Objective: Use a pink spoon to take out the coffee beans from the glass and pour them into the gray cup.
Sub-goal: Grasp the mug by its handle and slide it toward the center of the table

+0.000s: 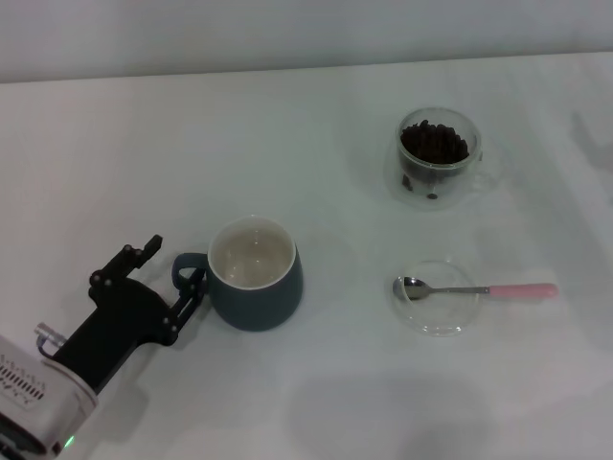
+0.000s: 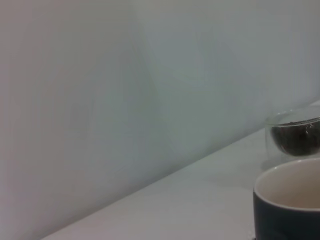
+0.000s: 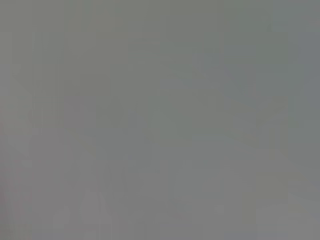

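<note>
spoon (image 1: 476,288), pink-handled, lies with its bowl in a clear dish (image 1: 437,298) below the glass (image 1: 436,158) of coffee beans (image 1: 435,142), while the left gripper (image 1: 174,272), fingers spread, straddles the gray cup (image 1: 255,273) handle.

Light: soft and even, a little cool over the white table (image 1: 316,115).
Shadows: faint, a pale one below the gray cup (image 1: 255,273) (edges not sharp).
Left wrist view: the cup rim is fairly sharp.
Right wrist view: only flat gray blur.
</note>
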Tool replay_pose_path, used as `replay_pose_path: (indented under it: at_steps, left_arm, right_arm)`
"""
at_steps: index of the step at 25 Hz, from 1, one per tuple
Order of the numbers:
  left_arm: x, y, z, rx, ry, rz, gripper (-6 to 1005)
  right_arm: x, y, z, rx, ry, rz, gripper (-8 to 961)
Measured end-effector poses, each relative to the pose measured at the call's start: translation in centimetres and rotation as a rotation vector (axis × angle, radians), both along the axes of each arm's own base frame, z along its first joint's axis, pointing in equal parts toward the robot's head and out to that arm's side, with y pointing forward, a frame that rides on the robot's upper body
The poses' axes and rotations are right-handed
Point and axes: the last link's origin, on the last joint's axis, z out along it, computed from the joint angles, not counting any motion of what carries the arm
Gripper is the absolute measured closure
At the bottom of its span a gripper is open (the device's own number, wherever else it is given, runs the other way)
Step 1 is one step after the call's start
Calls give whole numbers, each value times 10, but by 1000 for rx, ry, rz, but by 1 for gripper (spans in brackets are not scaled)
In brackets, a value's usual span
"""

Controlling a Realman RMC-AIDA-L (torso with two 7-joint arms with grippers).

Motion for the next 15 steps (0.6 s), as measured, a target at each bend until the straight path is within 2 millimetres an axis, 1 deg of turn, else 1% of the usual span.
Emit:
replay_pose_path:
  at_steps: [4,10,12,14,15]
  left_arm:
    - [-5,-7,0,2,-1,21,418]
    - [-13,-18,2,8,-11,51,288]
    - [-16,-24,4,20,-24,58,237]
    - [-17,-29,8,40,-51,70,186]
    - [-19,-32,10,54,-70,82,187]
  right_arm:
    - [0,-2,0,-1,1,3,79]
    - [6,-11,1,4,32,-8,79]
    - [11,-18,2,8,66,-19,79]
    - [17,-29,3,15,120,-31,78]
    - [20,-35,4,17,150,-34,78]
